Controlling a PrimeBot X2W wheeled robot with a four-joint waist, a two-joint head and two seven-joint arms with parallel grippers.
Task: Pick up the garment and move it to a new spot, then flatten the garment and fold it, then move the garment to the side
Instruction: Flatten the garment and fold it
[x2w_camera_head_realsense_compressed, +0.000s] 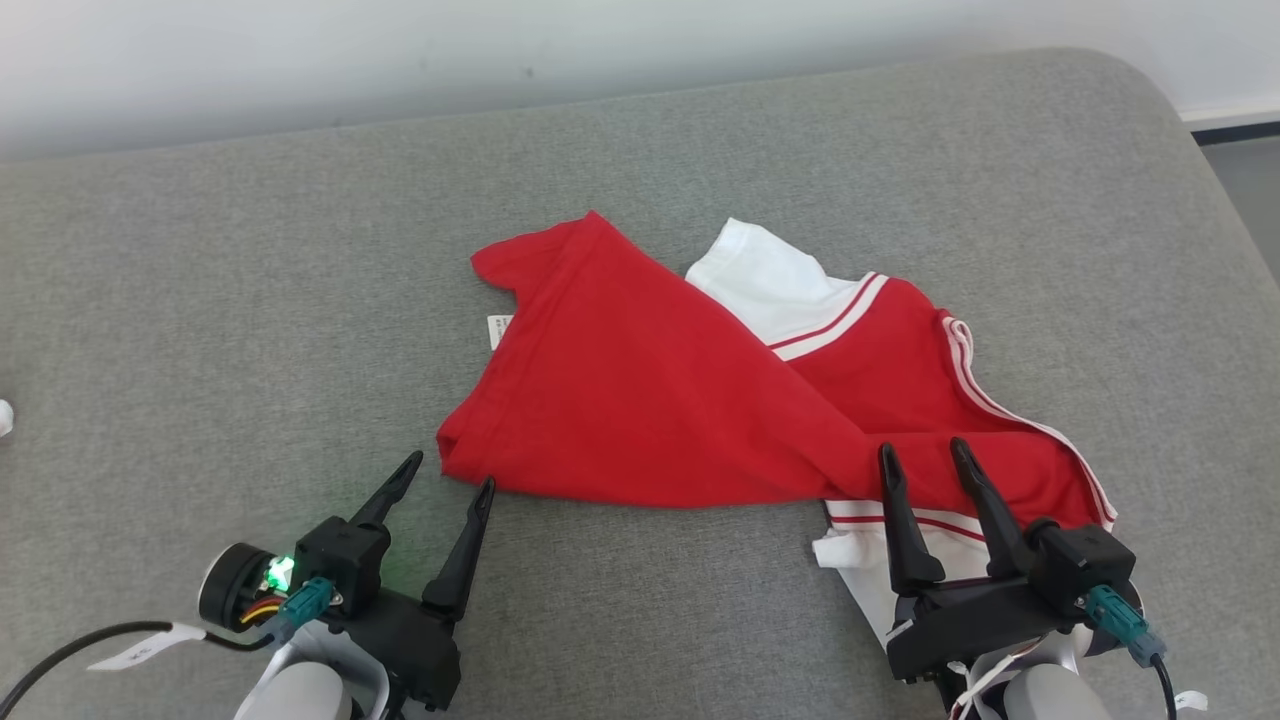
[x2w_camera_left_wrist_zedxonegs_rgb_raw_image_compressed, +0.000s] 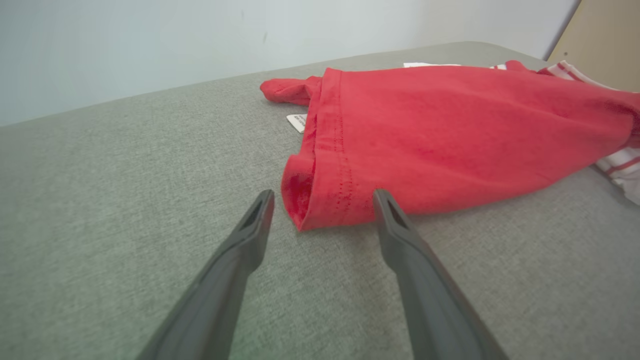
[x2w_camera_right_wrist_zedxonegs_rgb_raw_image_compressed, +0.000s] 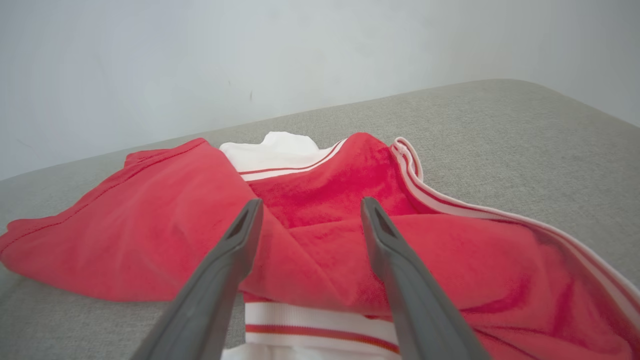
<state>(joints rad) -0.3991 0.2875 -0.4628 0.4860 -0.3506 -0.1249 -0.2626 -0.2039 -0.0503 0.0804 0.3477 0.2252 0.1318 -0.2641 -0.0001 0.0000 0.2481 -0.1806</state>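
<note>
Garment (x2w_camera_head_realsense_compressed: 650, 400) on grey cushion (x2w_camera_head_realsense_compressed: 200, 300) | left claw (x2w_camera_head_realsense_compressed: 452, 468) wide at hem corner (x2w_camera_head_realsense_compressed: 450, 452) | right claw (x2w_camera_head_realsense_compressed: 921, 446) wide over striped edge (x2w_camera_head_realsense_compressed: 1000, 412) | room leftward

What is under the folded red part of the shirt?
White striped cloth sticks out from below the red fold, resting on the grey cushion. How far it reaches underneath is covered.

Unreadable, covered, cropped
Label (x2w_camera_head_realsense_compressed: 499, 330) print too small to read. The garment (x2w_camera_head_realsense_compressed: 640, 400) hem lies partly behind the right gripper (x2w_camera_head_realsense_compressed: 922, 447) — a white object (x2w_camera_head_realsense_compressed: 4, 417) is cut by the left edge.
</note>
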